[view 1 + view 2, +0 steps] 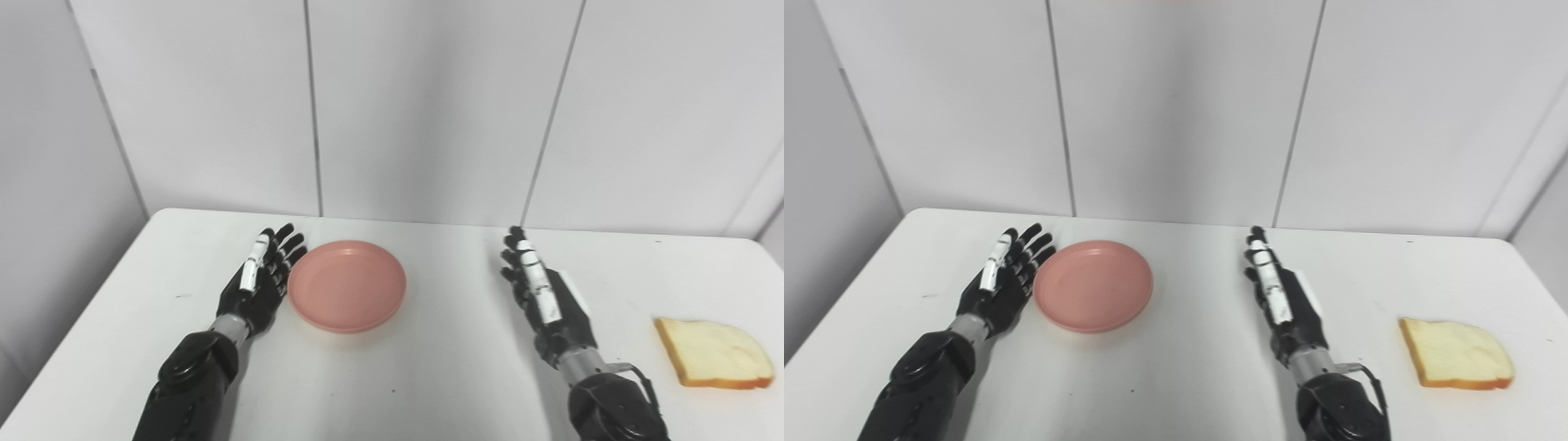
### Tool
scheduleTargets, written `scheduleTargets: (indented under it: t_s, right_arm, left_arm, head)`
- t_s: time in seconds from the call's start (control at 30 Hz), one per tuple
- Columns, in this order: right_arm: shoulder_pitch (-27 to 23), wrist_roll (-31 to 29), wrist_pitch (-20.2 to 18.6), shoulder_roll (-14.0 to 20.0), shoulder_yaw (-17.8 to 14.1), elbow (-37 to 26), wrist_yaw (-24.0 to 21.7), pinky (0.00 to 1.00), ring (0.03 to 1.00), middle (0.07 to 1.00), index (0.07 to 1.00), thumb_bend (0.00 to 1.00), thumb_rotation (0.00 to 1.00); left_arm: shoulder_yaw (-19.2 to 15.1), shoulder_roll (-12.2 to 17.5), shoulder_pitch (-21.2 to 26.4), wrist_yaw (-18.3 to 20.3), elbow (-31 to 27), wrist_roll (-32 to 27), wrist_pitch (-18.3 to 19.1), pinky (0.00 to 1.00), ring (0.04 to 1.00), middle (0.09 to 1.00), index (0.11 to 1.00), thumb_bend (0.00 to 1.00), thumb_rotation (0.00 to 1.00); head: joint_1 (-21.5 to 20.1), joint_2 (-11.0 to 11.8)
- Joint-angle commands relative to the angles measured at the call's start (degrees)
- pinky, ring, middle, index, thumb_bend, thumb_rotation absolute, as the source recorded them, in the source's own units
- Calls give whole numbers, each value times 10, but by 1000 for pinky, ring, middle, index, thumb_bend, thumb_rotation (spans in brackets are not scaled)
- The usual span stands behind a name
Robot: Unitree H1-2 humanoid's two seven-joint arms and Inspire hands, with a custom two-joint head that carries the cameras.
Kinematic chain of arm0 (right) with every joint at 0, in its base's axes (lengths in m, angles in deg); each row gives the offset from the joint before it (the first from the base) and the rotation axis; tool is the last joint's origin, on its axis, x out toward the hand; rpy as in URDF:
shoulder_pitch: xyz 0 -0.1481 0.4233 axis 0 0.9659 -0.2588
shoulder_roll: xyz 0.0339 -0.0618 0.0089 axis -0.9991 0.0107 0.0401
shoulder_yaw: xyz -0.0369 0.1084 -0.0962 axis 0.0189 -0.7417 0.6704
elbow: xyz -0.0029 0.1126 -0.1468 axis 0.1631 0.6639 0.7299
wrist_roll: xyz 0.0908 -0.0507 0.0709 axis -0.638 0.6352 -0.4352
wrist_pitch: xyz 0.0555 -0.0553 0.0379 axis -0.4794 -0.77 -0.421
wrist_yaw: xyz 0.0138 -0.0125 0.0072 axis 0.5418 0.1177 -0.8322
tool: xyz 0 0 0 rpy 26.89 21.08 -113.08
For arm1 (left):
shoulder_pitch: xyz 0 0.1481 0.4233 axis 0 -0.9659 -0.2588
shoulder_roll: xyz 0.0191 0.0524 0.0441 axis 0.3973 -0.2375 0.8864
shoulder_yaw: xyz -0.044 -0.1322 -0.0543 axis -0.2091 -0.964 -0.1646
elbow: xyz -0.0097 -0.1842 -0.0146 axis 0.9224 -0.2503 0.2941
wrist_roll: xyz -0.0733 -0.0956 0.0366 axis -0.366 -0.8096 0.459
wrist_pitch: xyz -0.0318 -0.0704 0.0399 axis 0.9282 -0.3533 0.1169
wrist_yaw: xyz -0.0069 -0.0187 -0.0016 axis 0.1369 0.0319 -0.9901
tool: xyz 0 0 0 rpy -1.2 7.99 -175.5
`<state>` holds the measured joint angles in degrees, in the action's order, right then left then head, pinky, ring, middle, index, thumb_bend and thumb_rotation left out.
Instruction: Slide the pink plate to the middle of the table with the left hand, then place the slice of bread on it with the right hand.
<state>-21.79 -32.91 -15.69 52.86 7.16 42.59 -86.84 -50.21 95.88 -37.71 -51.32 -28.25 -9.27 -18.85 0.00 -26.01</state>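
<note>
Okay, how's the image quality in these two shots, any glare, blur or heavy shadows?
Left eye view: even, soft light, faint shadows under the pink plate and left hand; the bread looks slightly washed out. Right eye view: the same flat lighting, no strong glare, the right hand sharp, no motion blur.

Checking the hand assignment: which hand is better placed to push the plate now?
Left. The left hand is open right beside the pink plate; the right hand stands apart, between plate and bread.

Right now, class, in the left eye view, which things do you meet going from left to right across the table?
left hand → pink plate → right hand → slice of bread
</note>
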Motion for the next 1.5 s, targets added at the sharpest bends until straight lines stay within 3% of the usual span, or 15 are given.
scheduleTargets:
  t_s: [0.0,0.33,0.77,1.13,1.47]
  right_arm:
    - [-21,3,21,-4,3,-20,1,1000,1000,1000,1000,214,1000]
    - [-22,12,9,-12,4,-32,7,1000,1000,1000,995,236,1000]
    - [-25,19,-6,-13,8,-43,13,1000,1000,1000,992,247,1000]
    - [-27,18,-10,-12,8,-47,10,1000,1000,1000,993,244,1000]
    - [-29,20,-17,-12,6,-53,13,1000,1000,1000,993,237,1000]
  left_arm:
    - [10,-9,5,-5,-39,5,24,971,964,950,936,361,1000]
    - [56,-32,-19,4,-119,15,72,1000,990,977,960,343,1000]
    - [103,-49,-36,35,-123,30,63,984,983,971,959,340,1000]
    - [97,-56,-40,25,-138,36,61,997,986,972,957,339,1000]
    - [67,-78,-50,-20,-201,49,47,1000,989,984,969,358,1000]
  head:
    - [-3,-4]
    - [-19,-21]
    - [-26,-32]
    - [-30,-36]
    - [-40,-37]
